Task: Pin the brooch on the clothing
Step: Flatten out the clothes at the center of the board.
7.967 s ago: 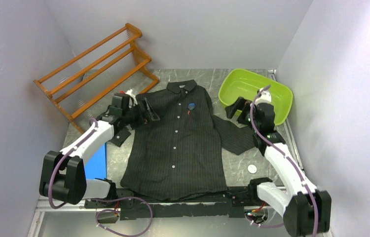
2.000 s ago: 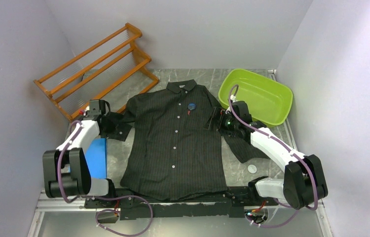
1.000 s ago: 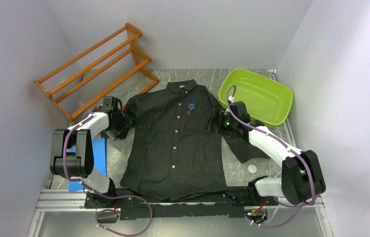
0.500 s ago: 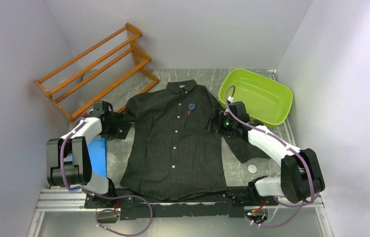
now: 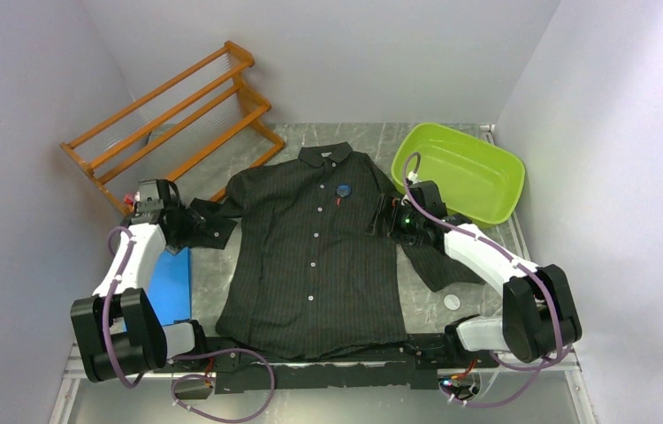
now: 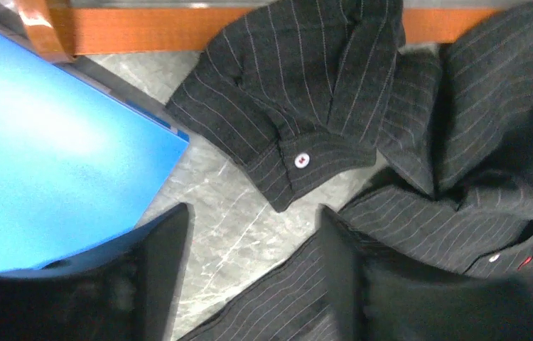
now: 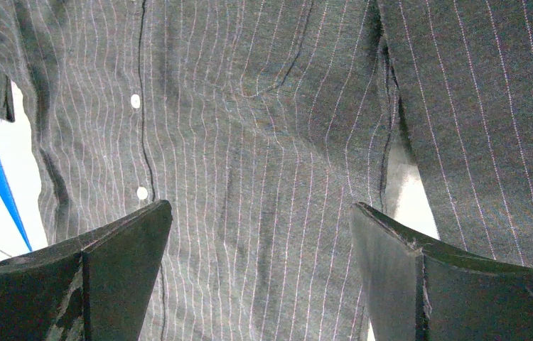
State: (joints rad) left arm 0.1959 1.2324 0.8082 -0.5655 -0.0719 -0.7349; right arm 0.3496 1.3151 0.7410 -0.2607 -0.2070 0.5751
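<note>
the marble-patterned table (image 5: 416, 291) is taken up across its middle by the shirt (image 5: 315, 265), which is laid flat and front up, its long axis running from the near edge to the far side with the collar farthest from the arm bases. a wooden rack (image 5: 173, 119) is seen at the far left, a green tub (image 5: 452, 168) at the far right, and a blue board (image 5: 171, 287) beside the shirt's left edge. the left gripper (image 6: 253, 220) is held above bare table just beside the bunched left sleeve cuff (image 6: 299, 160), its fingers parted and nothing between them. the right gripper (image 7: 260, 213) is spread wide over the pinstriped front near the right armpit, and nothing is gripped there either. the brooch (image 5: 344, 189), a small blue round disc, is found on the chest just right of the button line, apparently already resting on the cloth. it lies between the two grippers, to the left of the right gripper and slightly farther out, so the right arm is judged the nearer one.
</note>
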